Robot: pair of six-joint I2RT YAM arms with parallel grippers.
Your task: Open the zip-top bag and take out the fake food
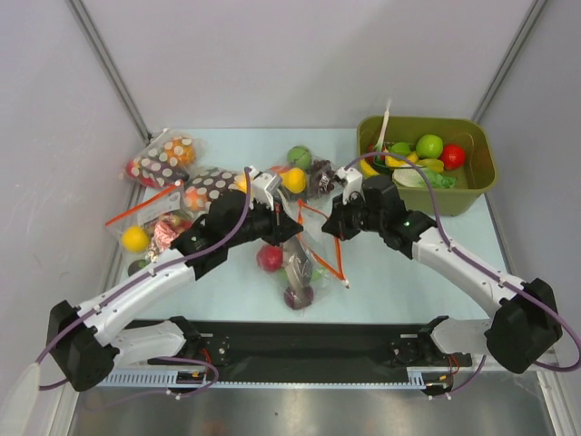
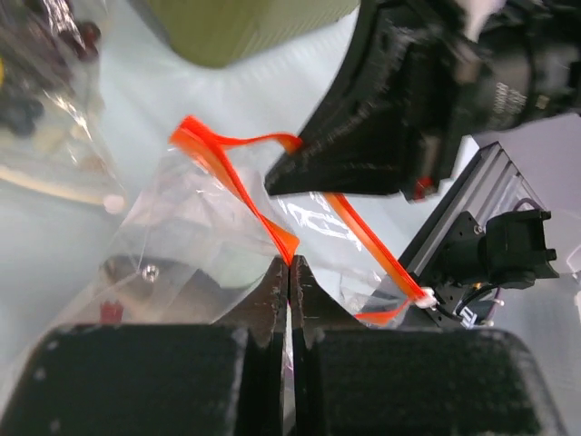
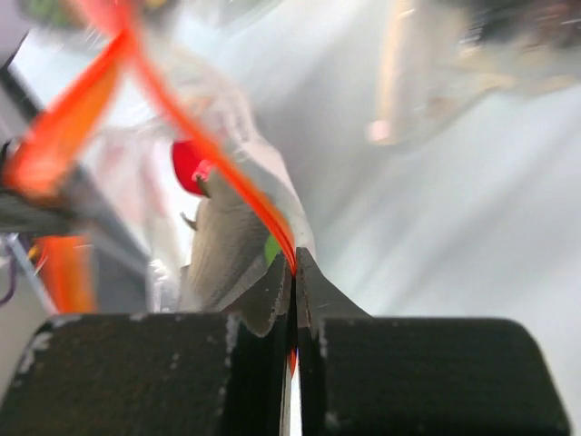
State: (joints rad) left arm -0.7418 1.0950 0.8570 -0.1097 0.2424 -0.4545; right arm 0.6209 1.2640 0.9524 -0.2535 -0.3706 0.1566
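Observation:
The zip-top bag [image 1: 311, 257] hangs between my two grippers at the table's middle, its red-orange zip strip [image 1: 330, 259] pulled apart into two strands. My left gripper [image 1: 290, 227] is shut on one strand [image 2: 238, 180], at its tips [image 2: 290, 263]. My right gripper [image 1: 332, 227] is shut on the other strand [image 3: 238, 183], at its tips [image 3: 293, 263]. Inside the bag I see the red ball [image 1: 269, 258] [image 3: 189, 166], the grey fish-like piece [image 3: 222, 245], a sliver of the green piece [image 3: 270, 250] and the round purple piece [image 1: 298, 296] at the bottom.
A green bin [image 1: 481, 189] with toy fruit stands at the back right. Brown white-dotted bags [image 1: 160, 163] [image 1: 211, 186] and a bag with a yellow ball [image 1: 136, 239] lie at the left. A green ball [image 1: 299, 156], yellow piece [image 1: 293, 180] and dark grapes [image 1: 320, 177] lie behind the grippers.

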